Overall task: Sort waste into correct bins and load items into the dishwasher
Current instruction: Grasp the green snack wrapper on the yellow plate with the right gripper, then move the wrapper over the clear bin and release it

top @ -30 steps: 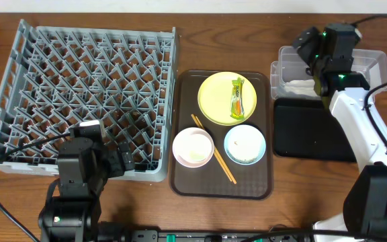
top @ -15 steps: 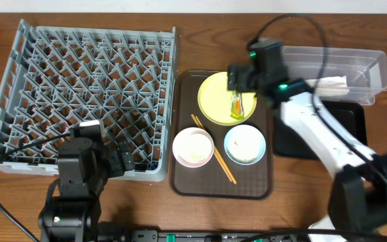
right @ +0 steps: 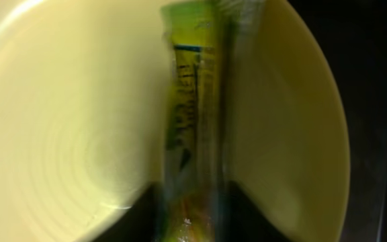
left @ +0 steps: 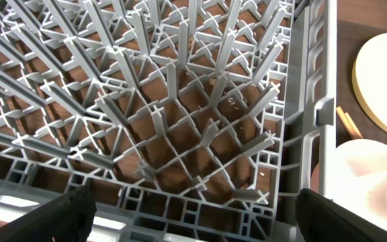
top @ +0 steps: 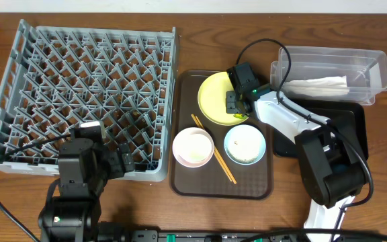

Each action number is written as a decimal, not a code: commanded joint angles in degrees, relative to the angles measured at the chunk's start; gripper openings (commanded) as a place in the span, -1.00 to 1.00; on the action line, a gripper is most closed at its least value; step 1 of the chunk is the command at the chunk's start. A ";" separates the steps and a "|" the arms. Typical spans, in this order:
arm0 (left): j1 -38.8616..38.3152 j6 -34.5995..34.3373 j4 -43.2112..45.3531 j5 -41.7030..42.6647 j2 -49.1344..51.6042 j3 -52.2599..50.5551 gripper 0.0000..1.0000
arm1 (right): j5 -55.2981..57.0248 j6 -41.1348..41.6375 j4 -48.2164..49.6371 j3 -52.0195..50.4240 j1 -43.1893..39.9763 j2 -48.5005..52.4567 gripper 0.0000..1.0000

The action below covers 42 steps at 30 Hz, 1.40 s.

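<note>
Right wrist: snack wrapper (right: 193, 121) lies on yellow plate (right: 72, 121), right of its centre.
Right jaws: closing on the snack wrapper's end.
Left jaws: wide open over dish rack (left: 180, 101).

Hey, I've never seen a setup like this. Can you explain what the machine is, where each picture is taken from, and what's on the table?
This is two robot arms at a wooden table. One picture looks down from above; the other two come from cameras on each arm's wrist. On the table are a big grey dish rack, a brown tray with a yellow plate, a white bowl, a blue bowl and chopsticks, plus a clear tub holding a napkin, beside a black tray. The left tool hangs open over the rack, holding nothing. The right tool is down on the plate, its fingers closing on a green-and-yellow snack wrapper that lies there.
</note>
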 commanded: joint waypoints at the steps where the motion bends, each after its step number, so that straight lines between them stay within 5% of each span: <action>1: -0.24 -0.31 0.00 -0.46 -0.09 1.38 0.95 | 0.37 1.11 0.42 0.00 0.11 -0.50 -0.84; 2: -0.24 -0.31 0.00 -0.46 -0.09 1.38 0.95 | 0.39 1.11 0.46 0.11 0.00 -1.16 -0.97; 10: -0.24 -0.31 -0.02 -0.46 -0.09 1.38 0.95 | 3.28 3.21 4.13 1.29 -4.63 -12.87 -0.98; 22: -0.24 -0.31 -0.17 -0.46 -0.09 1.38 0.95 | 9.27 37.18 -0.79 1.22 -23.26 -19.85 -0.98; 23: -0.24 -0.31 -0.17 -0.46 -0.09 1.38 0.95 | 8.17 37.38 -0.20 1.22 -24.37 -19.47 -0.92; 26: -0.24 -0.31 -0.17 -0.46 -0.09 1.38 0.95 | 3.61 36.54 4.26 1.22 -27.06 -18.43 0.40; 28: -0.24 -0.31 -0.17 -0.46 -0.09 1.38 0.95 | 0.66 32.02 7.87 1.22 -28.15 -18.05 0.82; 30: -0.24 -0.31 -0.17 -0.46 -0.09 1.38 0.95 | -3.10 25.33 11.23 1.22 -28.92 -18.12 0.99; 35: -0.24 -0.31 -0.17 -0.46 -0.09 1.38 0.95 | -13.53 9.99 11.93 1.22 -29.00 -20.17 0.98; 42: -0.24 -0.31 -0.17 -0.46 -0.09 1.38 0.95 | -20.04 -5.97 -7.61 1.22 -25.88 -26.99 0.98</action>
